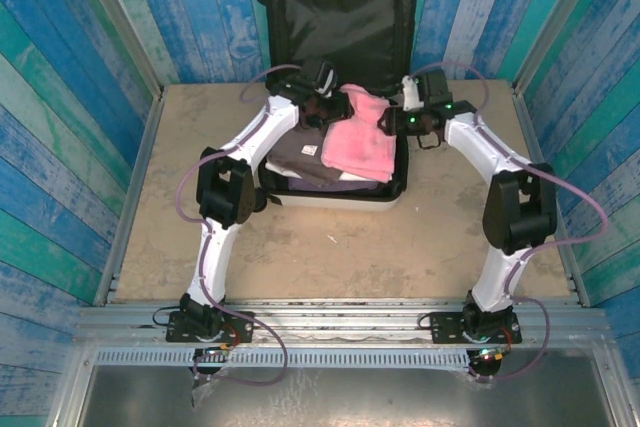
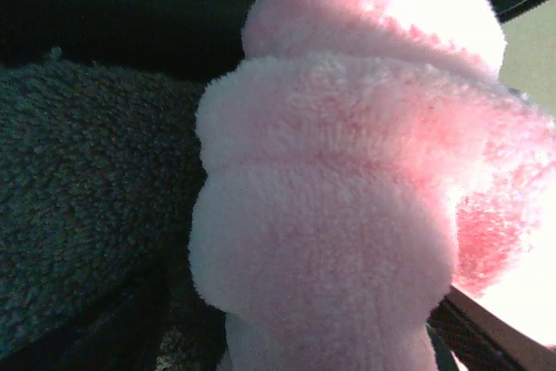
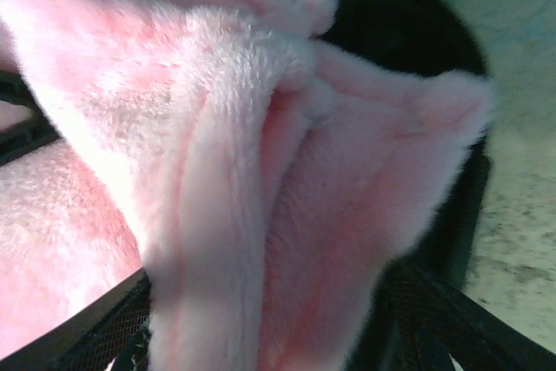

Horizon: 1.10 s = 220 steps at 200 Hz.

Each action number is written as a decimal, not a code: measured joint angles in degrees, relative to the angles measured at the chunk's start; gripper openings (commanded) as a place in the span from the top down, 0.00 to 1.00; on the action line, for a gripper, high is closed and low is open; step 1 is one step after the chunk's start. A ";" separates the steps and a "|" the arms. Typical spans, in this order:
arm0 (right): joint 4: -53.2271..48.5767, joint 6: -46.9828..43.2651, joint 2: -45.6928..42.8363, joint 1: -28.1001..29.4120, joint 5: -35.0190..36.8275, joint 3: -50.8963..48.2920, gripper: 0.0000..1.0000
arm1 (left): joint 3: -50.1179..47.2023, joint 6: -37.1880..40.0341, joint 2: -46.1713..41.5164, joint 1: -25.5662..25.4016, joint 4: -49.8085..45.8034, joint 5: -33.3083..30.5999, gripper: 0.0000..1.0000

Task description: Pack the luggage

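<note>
Pink towel is seen bunched at the wrists; from above, open luggage, left gripper, right gripper, jaws untellable; tan table, blue plank walls.

Over luggage base, pink towel blocks (table front open).

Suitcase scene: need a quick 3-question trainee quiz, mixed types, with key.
1. True or false: the suitcase lid is shut.
2. The cloth lying on top inside is: A pink, B green, C yellow.
3. Which half of the suitcase does that cloth cover, the robot's left or right?

Key: 1 false, the lid stands open; 2 A; 3 right.
</note>
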 measured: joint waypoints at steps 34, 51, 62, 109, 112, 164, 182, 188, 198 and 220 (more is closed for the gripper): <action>-1.99 -2.32 -3.06 -1.05 -0.17 4.09 0.38 | 0.00 -0.02 -0.33 0.00 0.20 -3.30 0.29; -2.01 -3.02 -2.89 -1.01 -1.05 6.51 0.46 | -0.22 -0.04 -1.22 -0.02 -0.02 -5.42 0.30; -2.03 -3.28 -2.34 -0.94 -1.64 7.61 0.55 | -0.83 -0.07 -2.64 -0.09 -0.39 -7.15 0.30; -1.01 -2.95 4.61 -0.94 -4.02 9.09 0.70 | -3.21 -0.04 -11.45 -2.49 -1.25 -13.27 0.31; -0.87 -2.82 5.03 -0.94 -4.02 9.09 0.71 | -3.30 -0.04 -12.04 -2.82 -1.16 -13.38 0.31; 1.60 -1.81 13.70 -1.01 -3.78 9.09 0.78 | -6.45 -0.94 -17.09 -8.63 4.68 -10.03 0.34; 3.08 -0.81 14.78 -1.16 -4.39 9.09 0.78 | -7.45 -1.84 -17.03 -9.38 5.64 -8.09 0.37; 3.48 -0.59 14.93 -1.20 -4.66 9.09 0.77 | -7.76 -2.34 -16.98 -9.44 6.12 -7.50 0.38; 3.96 -0.07 15.15 -1.33 -5.18 9.09 0.74 | -8.20 -3.08 -16.85 -9.49 6.80 -6.62 0.42; 4.44 0.46 15.17 -1.49 -5.57 8.96 0.64 | -8.74 -4.83 -15.26 -9.49 8.68 -5.25 0.48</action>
